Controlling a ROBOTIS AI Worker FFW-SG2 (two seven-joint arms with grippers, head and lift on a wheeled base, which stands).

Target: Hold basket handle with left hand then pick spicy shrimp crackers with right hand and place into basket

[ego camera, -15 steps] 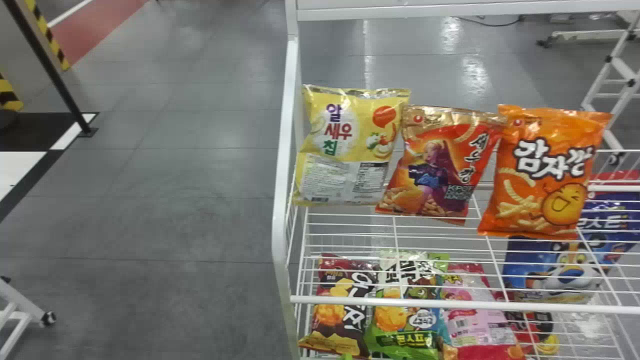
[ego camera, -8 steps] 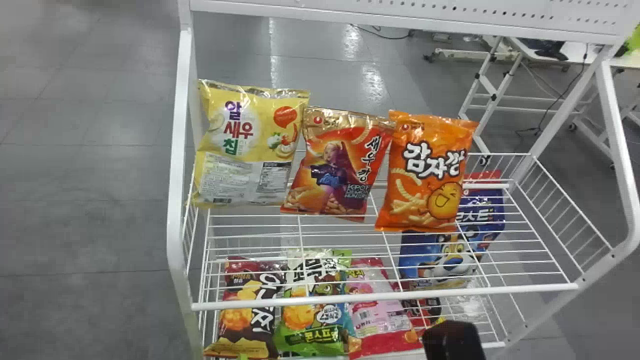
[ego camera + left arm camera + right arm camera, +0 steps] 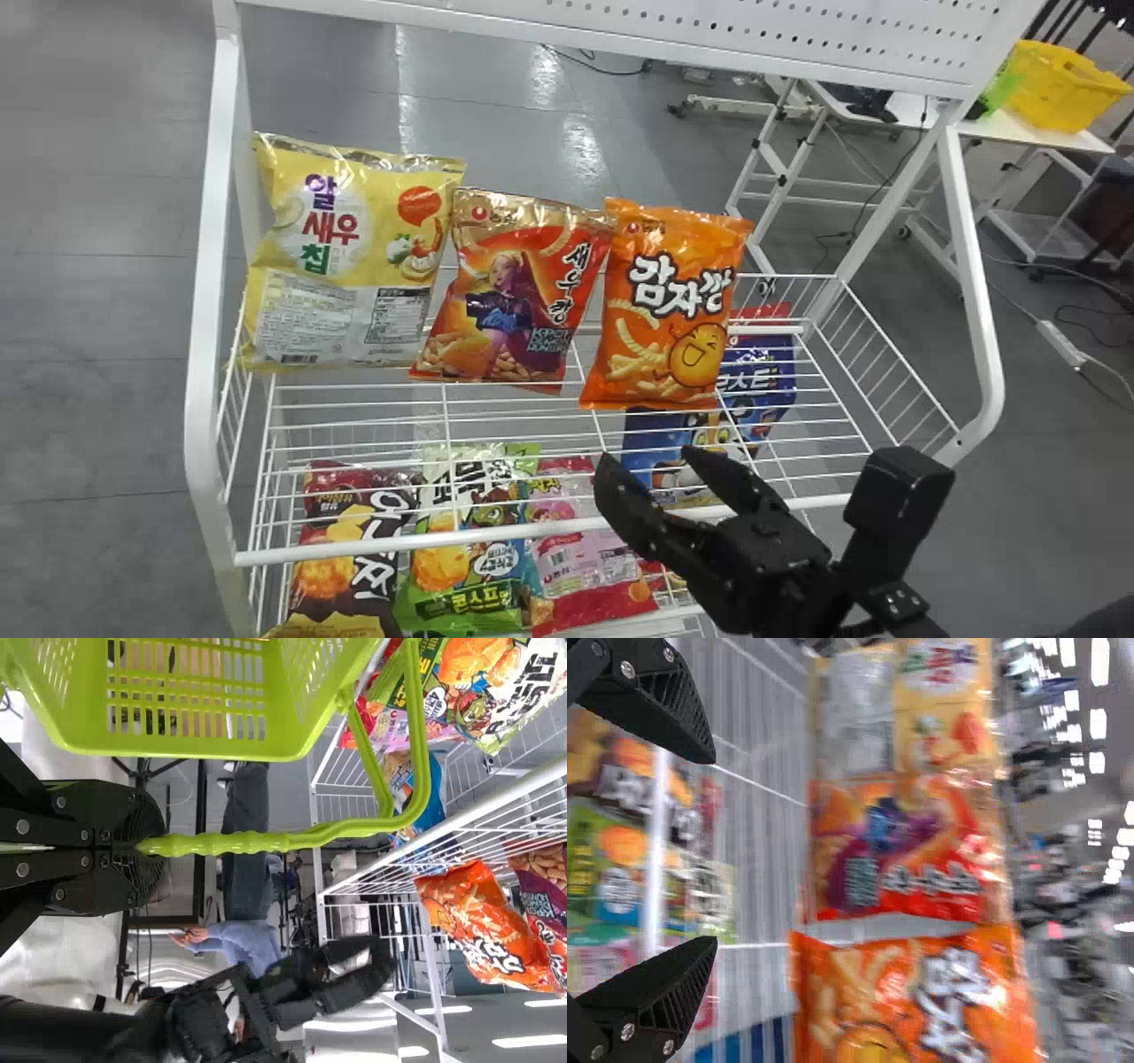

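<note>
The red and gold spicy shrimp crackers bag stands on the upper wire shelf in the head view, between a yellow bag and an orange bag. My right gripper is open and empty before the shelf's front rail, lower than the orange bag in that view. From the right wrist, the open gripper faces the rack, with the shrimp crackers beyond its fingers. My left gripper is shut on the green basket handle, and the green basket hangs from it.
The white rack's front rail and right side post bound the shelf. Several snack bags, including a green one, lie on the lower level. A blue bag shows behind and below the orange one.
The head view has swung right, so rack and bags stand farther left in it. The right gripper has come in from the bottom edge, where only a dark part showed half a second ago.
</note>
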